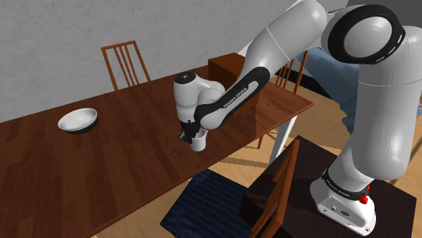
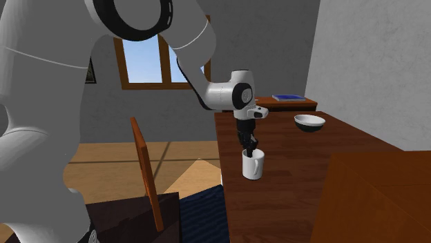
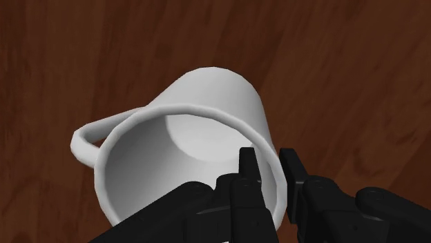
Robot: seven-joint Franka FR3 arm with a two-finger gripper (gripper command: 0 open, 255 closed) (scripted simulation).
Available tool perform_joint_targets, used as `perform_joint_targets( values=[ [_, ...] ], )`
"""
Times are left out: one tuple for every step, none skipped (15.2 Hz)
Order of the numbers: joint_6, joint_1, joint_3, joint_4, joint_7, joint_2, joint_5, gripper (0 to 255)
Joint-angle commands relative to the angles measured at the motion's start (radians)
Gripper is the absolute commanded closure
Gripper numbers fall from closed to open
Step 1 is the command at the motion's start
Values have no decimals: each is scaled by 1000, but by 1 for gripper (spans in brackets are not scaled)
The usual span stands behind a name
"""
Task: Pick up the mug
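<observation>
Our pincer (image 3: 270, 169) pinches the white mug (image 3: 207, 103) by its wall, one finger inside the rim and one outside, across from the handle. The mug is upright by the near edge of the surface (image 3: 345, 69). We judge that a firm grip and a slow, straight lift will stop it swinging.

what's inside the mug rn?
In the wrist view the white mug has no contents and its bare bottom shows. One jaw dips inside the rim and the other is outside, clamping the wall. The inner wall beside that jaw is hidden behind it.
</observation>
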Motion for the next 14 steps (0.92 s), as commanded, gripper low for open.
perform_joint_targets(
  values=[
    [0, 0, 0, 0, 0, 0, 0, 255],
    [0, 0, 0, 0, 0, 0, 0, 255],
    [0, 0, 0, 0, 0, 0, 0, 255],
    [0, 0, 0, 0, 0, 0, 0, 255],
    [-1, 1, 0, 3, 1, 2, -1, 255],
    [-11, -2, 4, 5, -5, -7, 7, 255],
    [-21, -4, 7, 7, -11, -16, 14, 255],
    [-31, -7, 11, 9, -16, -25, 21, 255],
    [-41, -9, 14, 11, -22, -34, 28, 255],
    [-51, -11, 17, 13, -27, -43, 34, 255],
    [-61, -13, 20, 16, -33, -51, 41, 255],
    [-71, -15, 23, 19, -38, -60, 48, 255],
    [-82, -17, 26, 22, -43, -68, 54, 255],
    [-92, -19, 29, 26, -48, -76, 61, 255]
  ],
)
